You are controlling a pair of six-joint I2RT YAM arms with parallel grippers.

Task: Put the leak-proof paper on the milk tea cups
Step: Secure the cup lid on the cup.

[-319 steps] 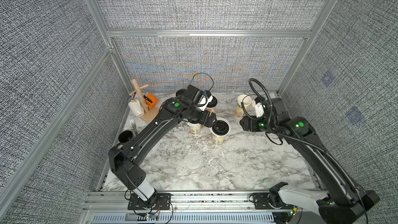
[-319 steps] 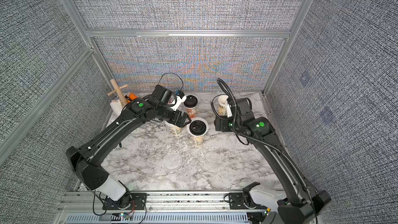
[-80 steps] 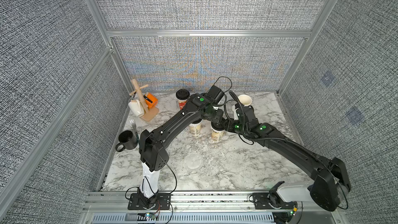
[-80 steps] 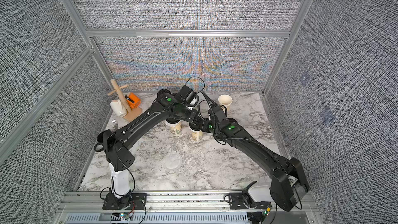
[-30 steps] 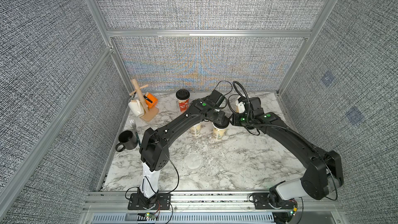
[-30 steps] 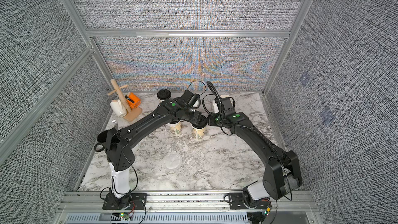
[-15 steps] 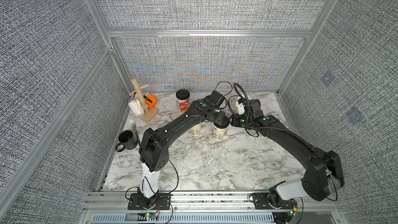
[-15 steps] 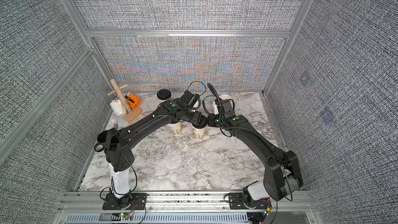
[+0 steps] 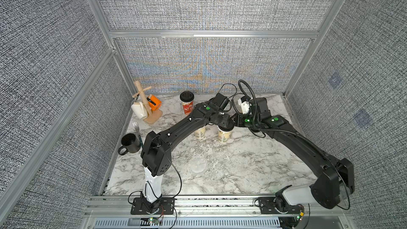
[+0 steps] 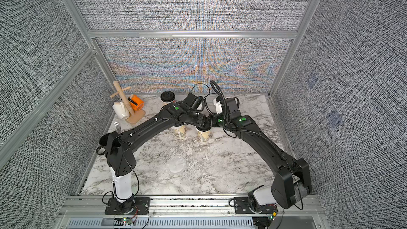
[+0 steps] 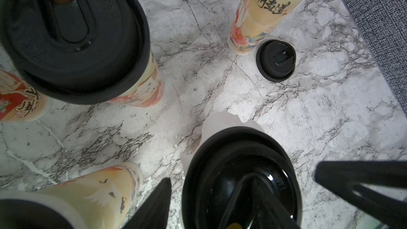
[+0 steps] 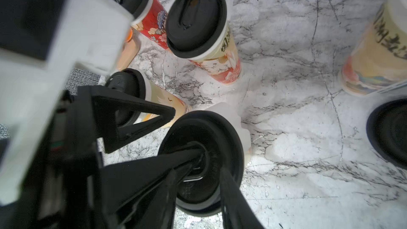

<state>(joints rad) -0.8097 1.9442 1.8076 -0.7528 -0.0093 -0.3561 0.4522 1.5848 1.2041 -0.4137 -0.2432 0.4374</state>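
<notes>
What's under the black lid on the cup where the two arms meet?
A thin whitish sheet pokes out from beneath the lid, past the edge of the cup. Its mouth and inside are covered.

So the left gripper point(image 11: 242, 175) came down to straddle the black lid point(image 12: 220, 133) on the front cup point(image 9: 224, 136). The right gripper point(image 12: 211, 161) left the open cup point(image 11: 259, 18) and landed on that same lid. That uncovered the red cup point(image 9: 187, 109) at the back.
</notes>
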